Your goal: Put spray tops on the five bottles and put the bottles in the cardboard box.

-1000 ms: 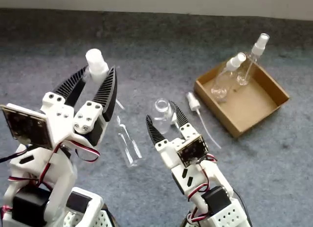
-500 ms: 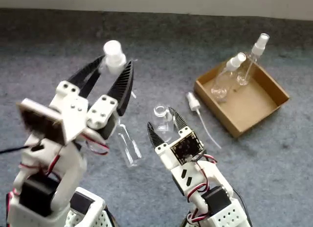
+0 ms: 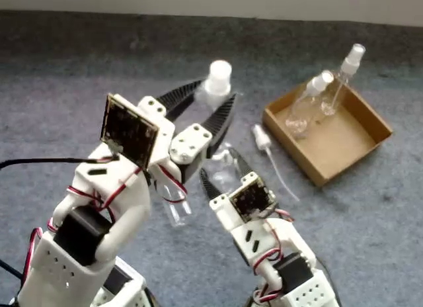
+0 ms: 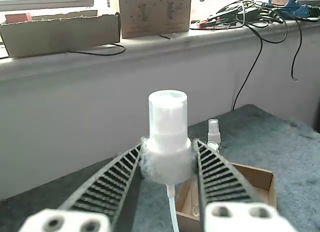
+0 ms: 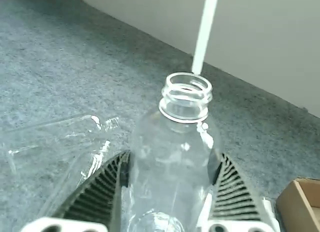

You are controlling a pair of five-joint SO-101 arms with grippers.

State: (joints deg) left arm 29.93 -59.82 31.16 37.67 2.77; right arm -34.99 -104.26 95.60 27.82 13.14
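Note:
My left gripper [image 3: 216, 92] is shut on a white spray top [image 3: 219, 77], held high just above the right gripper. In the left wrist view the spray top [image 4: 167, 134] sits upright between the ribbed fingers [image 4: 112, 179], its dip tube hanging down. My right gripper [image 3: 223, 169] is shut on an upright clear bottle [image 3: 223, 163], largely hidden under the left gripper. In the right wrist view the bottle [image 5: 182, 142] has an open mouth, and the dip tube [image 5: 204, 32] ends right at its rim. The cardboard box [image 3: 360, 155] at the right holds two capped bottles [image 3: 307, 102].
A loose spray top [image 3: 262, 138] with a long tube lies on the grey carpet between the right gripper and the box. Two open clear bottles [image 3: 175, 204] lie on the carpet between the arms, seen from the right wrist as lying bottles [image 5: 60, 137].
The left arm has swung to the right with the spray top, from the far left to above the bottle. The right gripper has kept the bottle in nearly the same place.

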